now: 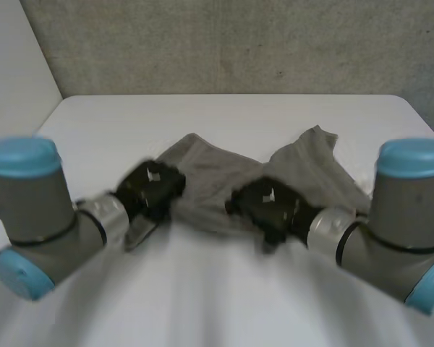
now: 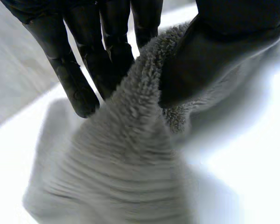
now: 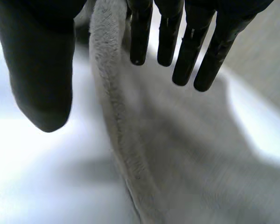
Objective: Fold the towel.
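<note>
Subject: towel (image 1: pixel 215 173), grey terry, lying bunched at the middle of the white worktop (image 1: pixel 224 116). Two peaks of cloth stand toward the far side, and no flat fold is laid yet. Both hands are at its near edge.

Finding one, left hand (image 1: pixel 153 189): it is placed toward the left end of the near edge. The left wrist view shows its fingers (image 2: pixel 79 88) straight and close together on one face of the cloth and the thumb (image 2: pixel 200 60) on the other. The hem is pinched between them, and the cloth hangs from that pinch down to the worktop.

Finding two, right hand (image 1: pixel 269 206): it is placed near the middle of the same edge. Its fingers (image 3: pixel 191 56) are straight and slightly spread, with the thumb (image 3: pixel 37 79) opposite. The hem runs up between them toward the palm but is not gripped there, and the thumb's tip stands clear of the cloth.

Assessment: only the left hand holds the edge; a second hold apart from it would serve to draw that edge taut, so it can be carried over the remainder as a fold. The task is judged to be at an early stage. Risk: the bunched middle may drag and crease under the fold, and the right hand has no hold.
</note>
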Controlling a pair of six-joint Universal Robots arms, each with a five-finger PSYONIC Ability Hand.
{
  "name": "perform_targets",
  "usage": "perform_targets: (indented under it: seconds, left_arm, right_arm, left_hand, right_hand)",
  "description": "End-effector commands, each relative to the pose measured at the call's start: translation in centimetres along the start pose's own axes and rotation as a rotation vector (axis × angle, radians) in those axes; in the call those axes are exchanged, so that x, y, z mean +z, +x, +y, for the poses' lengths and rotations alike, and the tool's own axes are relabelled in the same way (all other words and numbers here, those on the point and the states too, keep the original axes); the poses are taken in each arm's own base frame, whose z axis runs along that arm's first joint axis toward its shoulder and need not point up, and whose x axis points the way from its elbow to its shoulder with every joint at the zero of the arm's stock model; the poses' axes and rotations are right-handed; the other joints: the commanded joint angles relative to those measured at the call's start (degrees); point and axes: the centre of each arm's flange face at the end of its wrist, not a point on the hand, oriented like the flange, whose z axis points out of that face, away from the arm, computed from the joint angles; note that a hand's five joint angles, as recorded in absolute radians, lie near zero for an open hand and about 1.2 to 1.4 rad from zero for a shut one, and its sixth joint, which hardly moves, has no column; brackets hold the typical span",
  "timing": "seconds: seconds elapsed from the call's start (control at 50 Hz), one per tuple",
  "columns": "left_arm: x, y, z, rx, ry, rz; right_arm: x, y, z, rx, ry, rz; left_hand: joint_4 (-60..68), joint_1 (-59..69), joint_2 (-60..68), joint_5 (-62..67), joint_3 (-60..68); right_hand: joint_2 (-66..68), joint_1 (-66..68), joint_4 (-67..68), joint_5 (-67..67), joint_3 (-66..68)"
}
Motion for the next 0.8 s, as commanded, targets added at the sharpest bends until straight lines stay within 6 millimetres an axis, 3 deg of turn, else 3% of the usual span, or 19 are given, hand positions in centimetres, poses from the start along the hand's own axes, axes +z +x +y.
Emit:
perform_targets:
  seconds: [0.02, 0.06, 0.08, 0.1, 0.12, 0.16, 0.26, 0.4, 0.62, 0.8]
  left_arm:
    - [0.1, 0.9, 2.2, 0.046, -0.068, 0.025]
    - [-0.2, 0.5, 1.5, 0.052, -0.050, 0.008]
    - [-0.2, 0.5, 1.5, 0.052, -0.050, 0.008]
    - [-0.4, 0.2, 1.0, 0.056, -0.038, -0.001]
    - [-0.4, 0.2, 1.0, 0.056, -0.038, -0.001]
    - [-0.8, -0.3, 0.1, 0.067, -0.012, -0.022]
    - [-1.4, -1.1, -0.7, 0.069, 0.004, -0.048]
    - [-2.7, -1.4, -1.5, 0.027, 0.020, -0.072]
    - [-5.0, -0.8, 2.2, -0.109, -0.100, -0.081]
    - [-6.8, -0.6, 2.8, -0.129, -0.119, -0.109]
  right_arm:
    - [0.6, 0.1, 2.5, -0.026, -0.111, 0.066]
    - [0.3, 0.8, 2.0, 0.010, -0.086, 0.109]
    - [0.3, 0.8, 2.0, 0.010, -0.086, 0.109]
    - [-0.1, 1.2, 1.5, 0.028, -0.070, 0.126]
    - [-0.2, 1.2, 1.5, 0.029, -0.070, 0.127]
    - [-0.9, 1.6, 0.9, 0.069, -0.049, 0.150]
    - [-1.4, 1.8, 1.1, 0.131, -0.041, 0.169]
    - [-2.0, 3.0, 1.0, 0.160, 0.001, 0.245]
    - [-3.5, 8.8, 3.0, 0.210, -0.032, 0.413]
    - [-4.7, 14.0, 4.9, 0.168, -0.043, 0.458]
  left_hand:
    - [2.56, 7.12, 3.98, 3.98, 3.22]
    - [-9.77, -5.21, -8.35, -8.35, -9.11]
    - [-9.86, -5.30, -8.44, -8.44, -9.20]
    - [-21.19, -16.63, -19.77, -19.77, -20.53]
    - [-21.30, -16.74, -19.88, -19.88, -20.64]
    - [-45.76, -41.20, -44.34, -44.34, -45.10]
    - [-55.40, -50.84, -53.98, -53.98, -54.74]
    - [-61.34, -56.78, -59.92, -59.91, -60.68]
    - [-63.52, -58.96, -62.10, -62.10, -62.86]
    - [-64.53, -59.97, -63.11, -63.11, -63.87]
  right_hand:
    - [-9.56, -9.66, -10.01, -7.99, -9.94]
    - [-14.76, -14.86, -15.21, -13.19, -15.14]
    - [-14.77, -14.88, -15.22, -13.20, -15.16]
    - [-15.60, -15.71, -16.05, -14.04, -15.99]
    - [-15.61, -15.72, -16.06, -14.04, -16.00]
    - [-16.54, -16.64, -16.99, -14.97, -16.92]
    - [-16.54, -16.64, -16.99, -14.97, -16.92]
    - [-16.54, -16.64, -16.99, -14.97, -16.92]
    - [-16.54, -16.64, -16.99, -14.97, -16.92]
    - [-16.12, -16.23, -16.57, -14.55, -16.51]
